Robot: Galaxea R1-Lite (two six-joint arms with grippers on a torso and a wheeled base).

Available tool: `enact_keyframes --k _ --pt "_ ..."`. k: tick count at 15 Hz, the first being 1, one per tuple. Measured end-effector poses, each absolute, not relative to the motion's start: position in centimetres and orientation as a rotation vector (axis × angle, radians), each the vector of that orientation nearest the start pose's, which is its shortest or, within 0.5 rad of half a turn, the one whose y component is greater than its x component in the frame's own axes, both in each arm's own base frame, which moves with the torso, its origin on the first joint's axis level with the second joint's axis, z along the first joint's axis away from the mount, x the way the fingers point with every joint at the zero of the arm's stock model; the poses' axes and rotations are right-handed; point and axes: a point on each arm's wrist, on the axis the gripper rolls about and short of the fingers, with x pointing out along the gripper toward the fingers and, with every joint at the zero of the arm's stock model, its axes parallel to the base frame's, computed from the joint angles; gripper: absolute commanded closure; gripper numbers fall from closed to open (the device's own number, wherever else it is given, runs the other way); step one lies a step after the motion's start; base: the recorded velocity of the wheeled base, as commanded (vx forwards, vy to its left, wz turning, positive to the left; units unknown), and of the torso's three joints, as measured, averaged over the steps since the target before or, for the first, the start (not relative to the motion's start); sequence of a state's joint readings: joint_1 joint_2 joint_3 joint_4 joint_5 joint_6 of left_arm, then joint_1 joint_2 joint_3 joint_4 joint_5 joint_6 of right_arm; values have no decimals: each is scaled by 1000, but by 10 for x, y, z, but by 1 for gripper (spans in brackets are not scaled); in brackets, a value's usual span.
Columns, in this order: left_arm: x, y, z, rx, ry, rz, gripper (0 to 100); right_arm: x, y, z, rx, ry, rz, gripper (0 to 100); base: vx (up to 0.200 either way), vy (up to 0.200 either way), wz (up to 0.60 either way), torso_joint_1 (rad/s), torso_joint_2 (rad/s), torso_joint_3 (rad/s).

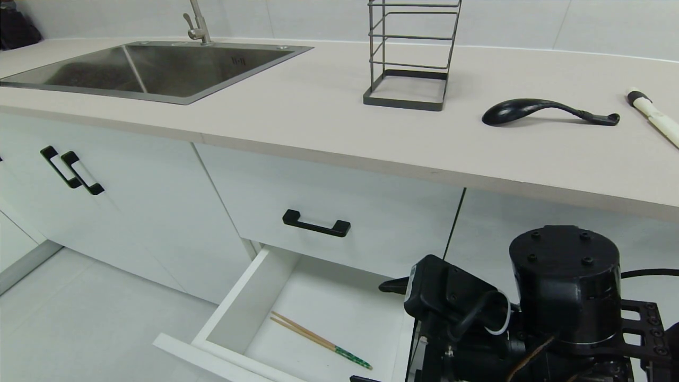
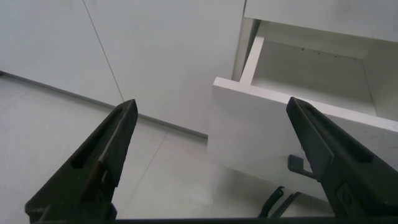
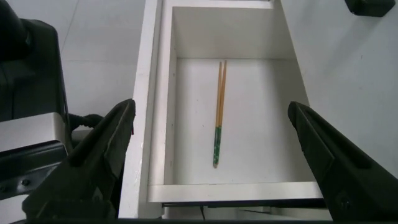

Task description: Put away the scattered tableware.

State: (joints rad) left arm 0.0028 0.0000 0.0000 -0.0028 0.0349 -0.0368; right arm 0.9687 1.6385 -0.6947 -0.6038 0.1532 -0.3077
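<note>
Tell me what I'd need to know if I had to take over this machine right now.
Left gripper: open, empty, near the front of the pulled-out drawer.
Right gripper: open, empty, above the drawer.
Done: the chopsticks lie in the drawer.
To do: the black spoon and a cream-handled utensil lie on the counter, to the right of the wire rack. They probably go into the drawer next, and then it gets shut.
</note>
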Motion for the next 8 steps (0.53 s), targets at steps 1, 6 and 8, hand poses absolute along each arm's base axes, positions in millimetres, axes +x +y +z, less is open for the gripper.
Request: enact_keyframes --k 1,6,8 --pt "-23 1 76 -38 -4 37 0 155 233 168 -416 157 1157 0 0 0 0 0 0 0" --pt "-23 1 76 -37 -4 38 0 153 234 168 -418 154 1168 0 0 0 0 0 0 0" --pt "-23 1 76 -37 -3 38 0 150 236 167 -421 155 1179 0 0 0 0 60 -87 -16"
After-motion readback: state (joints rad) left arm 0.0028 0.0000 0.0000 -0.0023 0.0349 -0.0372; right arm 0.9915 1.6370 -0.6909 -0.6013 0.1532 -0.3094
